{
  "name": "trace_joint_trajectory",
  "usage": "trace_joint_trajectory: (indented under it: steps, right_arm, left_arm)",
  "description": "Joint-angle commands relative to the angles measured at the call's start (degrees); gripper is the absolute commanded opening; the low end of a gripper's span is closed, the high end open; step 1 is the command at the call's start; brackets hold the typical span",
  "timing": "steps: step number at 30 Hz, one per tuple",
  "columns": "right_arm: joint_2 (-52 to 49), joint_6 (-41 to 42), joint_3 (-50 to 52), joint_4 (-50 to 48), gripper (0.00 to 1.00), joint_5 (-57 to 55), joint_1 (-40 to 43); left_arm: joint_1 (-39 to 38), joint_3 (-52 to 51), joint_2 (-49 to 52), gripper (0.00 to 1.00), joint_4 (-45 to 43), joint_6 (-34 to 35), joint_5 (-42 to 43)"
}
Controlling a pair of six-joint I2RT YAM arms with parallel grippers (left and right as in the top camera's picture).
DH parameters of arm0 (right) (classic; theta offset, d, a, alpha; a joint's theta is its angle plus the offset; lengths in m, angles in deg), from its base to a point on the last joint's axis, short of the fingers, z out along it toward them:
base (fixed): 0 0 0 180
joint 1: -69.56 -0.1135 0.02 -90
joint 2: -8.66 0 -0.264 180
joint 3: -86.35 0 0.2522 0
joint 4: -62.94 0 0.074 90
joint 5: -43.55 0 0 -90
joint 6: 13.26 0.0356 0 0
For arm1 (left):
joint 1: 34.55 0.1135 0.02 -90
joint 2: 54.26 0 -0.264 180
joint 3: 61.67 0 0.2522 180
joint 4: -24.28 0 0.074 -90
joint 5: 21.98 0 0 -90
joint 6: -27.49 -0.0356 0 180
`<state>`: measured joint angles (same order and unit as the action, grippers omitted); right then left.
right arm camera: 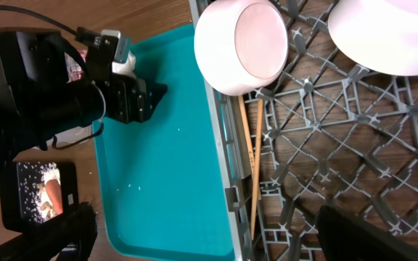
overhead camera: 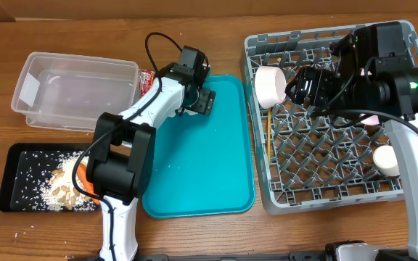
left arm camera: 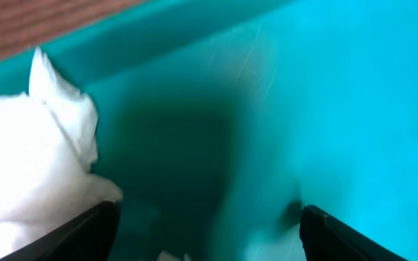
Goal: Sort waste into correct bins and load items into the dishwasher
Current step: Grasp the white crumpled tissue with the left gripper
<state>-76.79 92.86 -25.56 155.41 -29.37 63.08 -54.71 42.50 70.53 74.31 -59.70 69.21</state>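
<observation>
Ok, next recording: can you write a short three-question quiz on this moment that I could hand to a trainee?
1. True or false: the crumpled white paper lies in the clear tub.
2. Where do the chopsticks lie? A: in the clear tub. B: in the grey rack. C: on the table.
3. Fill in: the carrot piece lies in the ___ tray.

Key
1. False: it lies on the teal tray, beside the open left pincer.
2. B.
3. black.
</observation>
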Motion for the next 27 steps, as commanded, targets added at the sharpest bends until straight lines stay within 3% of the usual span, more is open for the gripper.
trace_joint_trajectory:
  steps: [1,5,9,14,19,24,25,27]
  right_arm:
    - [0.46,-0.07,-0.50,-0.15,1.00,-0.52,-0.22]
    - [0.46,-0.07,-0.50,-0.37,1.00,-0.52,-0.22]
    - [0.46,-0.07,-0.50,-0.50,1.00,-0.52,-0.22]
    - [0.46,0.15,-0.50,-0.81,1.00,-0.50,-0.22]
    - [0.46,0.13,-0.50,-0.09,1.00,-0.50,-0.22]
    - [0.46,0.11,-0.50,0.59,1.00,-0.50,-0.22]
    - [0.46,0.13,-0.50,0.55,1.00,-0.50,-0.22]
    - [0.46,0.13,-0.50,0.50,1.00,-0.50,-0.22]
  left_arm:
    - [0.26,1.22,0.66,0.86,2.49,-0.50,-1.42]
    - [0.26,5.33,0.66,0.86,9.86,-0.50,-1.40]
    - [0.26,7.48,0.66,0.71,14.16,-0.50,-1.40]
    - [0.26,4.39,0.92,0.52,12.33,-0.50,-1.40]
    - [0.26,-0.37,1.44,0.52,8.87,-0.48,-1.18]
    - [0.26,0.90,1.09,0.09,13.51,-0.46,-1.18]
    - [0.26,2.16,0.98,0.04,15.34,-0.22,-1.20]
    - [0.26,5.95,0.92,0.04,20.06,-0.04,-1.20]
